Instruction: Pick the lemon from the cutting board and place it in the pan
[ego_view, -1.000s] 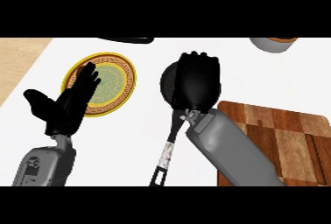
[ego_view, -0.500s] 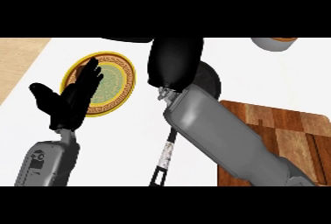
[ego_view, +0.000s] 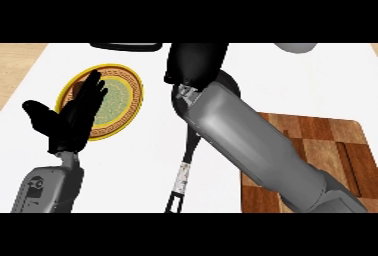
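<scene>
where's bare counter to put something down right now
Bare counter lies between the plate and the pan's handle, and at the far right above the cutting board. The middle is crowded: the right forearm covers the pan.

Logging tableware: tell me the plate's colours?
Yellow rim, brown patterned ring, pale green centre on the plate; head view.

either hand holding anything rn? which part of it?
Left hand: open, holds nothing, over the plate's edge. Right hand: over the pan, seen from behind; fingers and any lemon hidden, so cannot tell.
</scene>
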